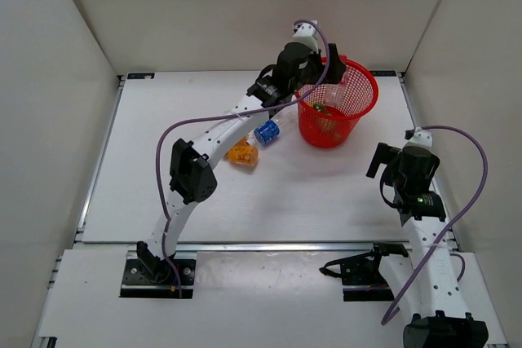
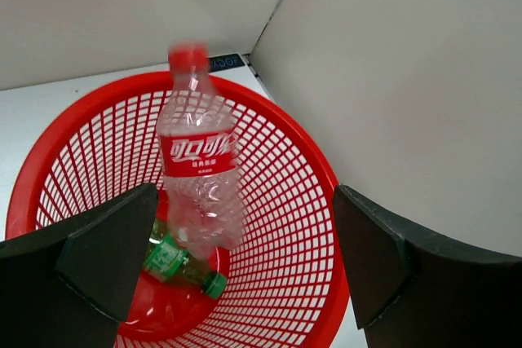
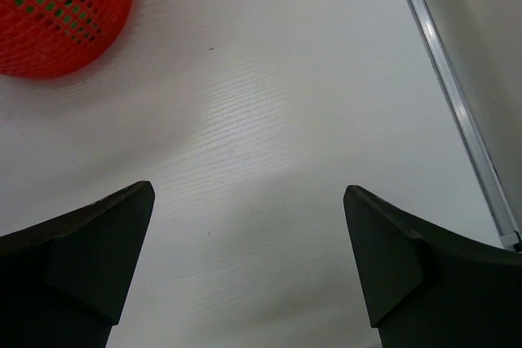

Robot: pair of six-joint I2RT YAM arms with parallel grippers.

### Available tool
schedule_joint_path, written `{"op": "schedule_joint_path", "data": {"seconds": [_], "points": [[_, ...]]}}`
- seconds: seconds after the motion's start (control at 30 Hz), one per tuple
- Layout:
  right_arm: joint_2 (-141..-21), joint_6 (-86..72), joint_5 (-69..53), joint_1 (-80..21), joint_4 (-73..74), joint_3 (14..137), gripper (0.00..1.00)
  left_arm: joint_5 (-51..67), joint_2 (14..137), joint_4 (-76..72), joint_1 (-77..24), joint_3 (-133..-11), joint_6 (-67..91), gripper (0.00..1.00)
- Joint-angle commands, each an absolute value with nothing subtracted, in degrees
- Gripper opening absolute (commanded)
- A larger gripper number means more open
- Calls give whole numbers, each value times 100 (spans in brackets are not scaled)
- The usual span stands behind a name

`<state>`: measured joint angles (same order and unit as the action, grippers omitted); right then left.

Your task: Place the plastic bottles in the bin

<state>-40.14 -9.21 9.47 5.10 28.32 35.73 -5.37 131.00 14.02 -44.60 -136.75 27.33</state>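
The red mesh bin (image 1: 359, 103) stands at the back right of the table. My left gripper (image 1: 333, 69) hovers over its rim, open and empty. In the left wrist view a clear bottle with a red label and red cap (image 2: 198, 170) is loose between my open fingers (image 2: 114, 242), blurred, inside the bin (image 2: 285, 201). A green bottle (image 2: 175, 265) lies on the bin floor. A blue-labelled bottle (image 1: 267, 132) and an orange bottle (image 1: 242, 153) lie on the table left of the bin, partly under my left arm. My right gripper (image 1: 378, 160) is open and empty over bare table (image 3: 249, 193).
White walls close in the table at the back and both sides. A metal rail (image 3: 457, 103) runs along the right edge. The bin also shows at the top left of the right wrist view (image 3: 57, 14), with green visible through its mesh.
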Motion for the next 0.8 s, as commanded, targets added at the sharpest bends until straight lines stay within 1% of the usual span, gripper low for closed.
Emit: {"op": "schedule_joint_path", "data": {"seconds": [0.0,0.1,0.13,0.17,0.23,0.27,0.3,0.33,0.37,0.43,0.5,0.53,0.57,0.63,0.7,0.77], "points": [[-3815,-511,1116,229,2899,3708,100,-360,12491,1327,-4605,-13563,2567,99],[-3832,-142,950,27,3084,3954,100,-439,12051,1563,-4640,-13325,2330,99],[-3884,-62,854,-235,3250,4051,100,-466,11841,1721,-4658,-13272,2199,98],[-3920,182,652,-333,3269,4156,99,-666,11552,1879,-4702,-12993,2032,99],[-3981,351,528,-972,3541,4376,99,-1019,11051,2074,-4781,-12412,1951,99],[-4051,378,553,-1184,3612,4464,100,-1185,10648,2126,-4746,-11775,1995,99],[-4156,395,623,-1674,3743,4508,99,-1282,10191,2136,-4720,-11090,2134,99],[-4218,369,737,-2227,3805,4596,99,-1309,10039,2179,-4694,-10752,2205,99],[-4349,282,930,-2572,3867,4649,99,-1423,9646,2284,-4580,-10114,2363,99],[-4665,264,1229,-3721,3797,4719,99,-1818,9057,2539,-4361,-8865,2644,99],[-4981,377,1143,-4313,3623,4798,99,-2082,8327,3012,-4150,-8100,3013,99],[-5244,404,890,-4455,3464,4886,99,-2092,8167,3136,-3914,-7581,3119,98],[-5334,509,688,-4517,3324,5009,100,-2031,7800,3390,-3807,-7324,3364,99],[-5842,737,-215,-4457,2921,5159,99,-1786,7165,3778,-3176,-6272,3813,99],[-6307,947,-657,-4439,2498,5343,99,-1731,6202,3945,-2832,-5533,4173,99],[-6801,1211,-948,-4517,2103,5728,99,-1802,5506,4192,-2454,-4924,4323,98]]}}
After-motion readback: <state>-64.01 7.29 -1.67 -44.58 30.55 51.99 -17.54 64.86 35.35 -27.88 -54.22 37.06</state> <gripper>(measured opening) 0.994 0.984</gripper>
